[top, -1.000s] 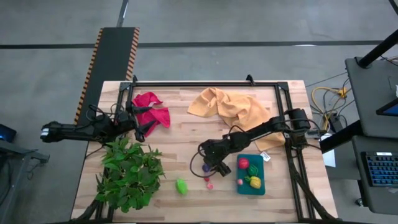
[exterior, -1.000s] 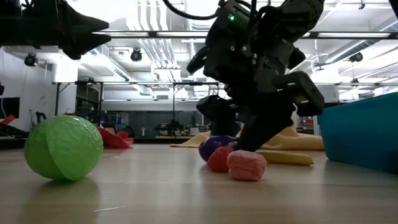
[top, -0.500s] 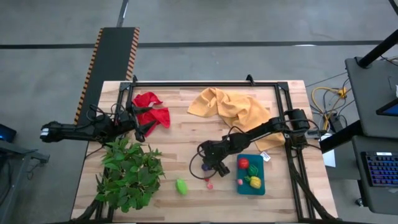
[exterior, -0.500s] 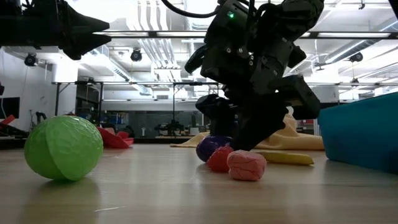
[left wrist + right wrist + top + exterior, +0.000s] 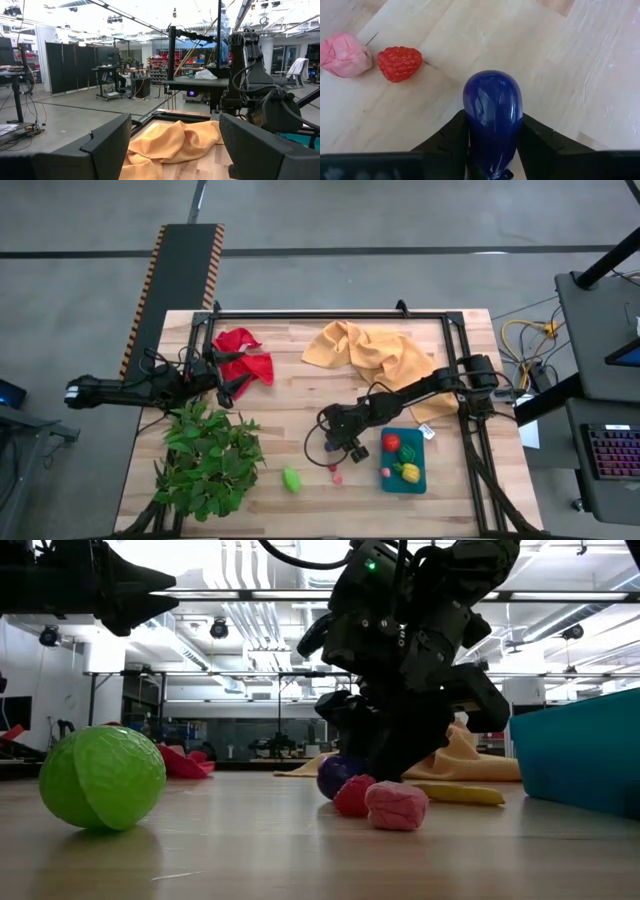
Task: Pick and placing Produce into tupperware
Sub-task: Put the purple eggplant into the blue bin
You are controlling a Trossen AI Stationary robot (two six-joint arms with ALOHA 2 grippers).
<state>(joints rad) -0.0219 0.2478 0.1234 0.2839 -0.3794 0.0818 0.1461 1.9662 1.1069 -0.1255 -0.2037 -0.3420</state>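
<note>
Foliage fills the table's near-left corner, the big leafy green plant [image 5: 207, 461] sitting just below the left gripper [image 5: 228, 377], which hangs idle at the left side beside the red cloth [image 5: 244, 355], its fingers [image 5: 102, 145] spread wide apart with nothing between them. Moving right, the lime green piece [image 5: 291, 479] lies alone on the wood, well apart from the rest, and it looms large in the low view. Next come the tiny pink piece [image 5: 337, 476] and a red strawberry [image 5: 399, 63], lying close together near the front edge. Just behind them the right gripper [image 5: 340, 442] is down at the table middle, clamped on the purple piece [image 5: 492, 117], a glossy dark eggplant shape pinched between both fingers just above the wood. Behind it sprawls the yellow cloth [image 5: 372, 354]. Furthest right, near the front edge, stands the teal tupperware [image 5: 422, 475], and inside it are the red ball [image 5: 391, 442], a yellow fruit [image 5: 408, 473] and another small pink piece [image 5: 385, 472].
</note>
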